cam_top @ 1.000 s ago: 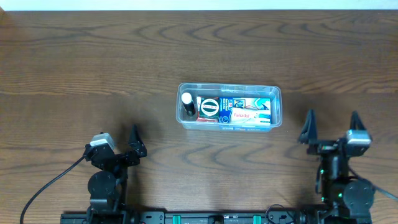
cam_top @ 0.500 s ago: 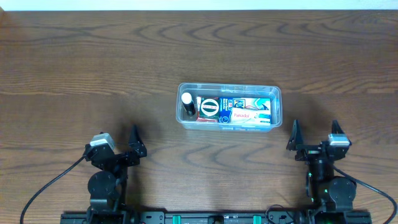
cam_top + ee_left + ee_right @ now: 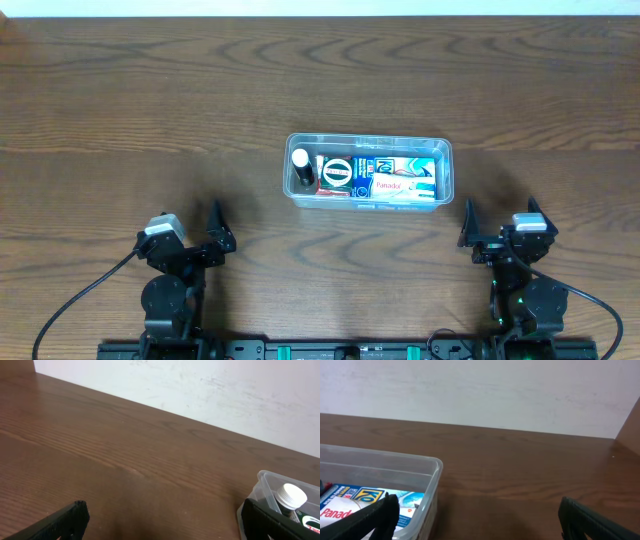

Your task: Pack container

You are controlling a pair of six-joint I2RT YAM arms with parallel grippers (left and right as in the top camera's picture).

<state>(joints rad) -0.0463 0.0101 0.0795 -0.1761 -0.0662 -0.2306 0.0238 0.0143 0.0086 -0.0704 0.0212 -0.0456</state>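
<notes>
The clear plastic container (image 3: 447, 170) sits at the table's middle, holding a small white-capped bottle (image 3: 301, 169), a green box with a round white logo (image 3: 338, 172) and blue and white boxes (image 3: 398, 178). My left gripper (image 3: 190, 226) is open and empty at the front left, well clear of the tub. My right gripper (image 3: 500, 219) is open and empty at the front right, just past the tub's right end. The left wrist view shows the tub's corner (image 3: 262, 482) and the bottle (image 3: 290, 497). The right wrist view shows the tub's wall (image 3: 434, 485) and a box (image 3: 365, 502).
The brown wooden table (image 3: 150, 100) runs wide to the left, right and back. A white wall (image 3: 480, 390) stands behind the table's far edge. Both arm bases sit at the front edge.
My right gripper has come down lower over the table, staying open and empty. The left arm and the container have not moved.
</notes>
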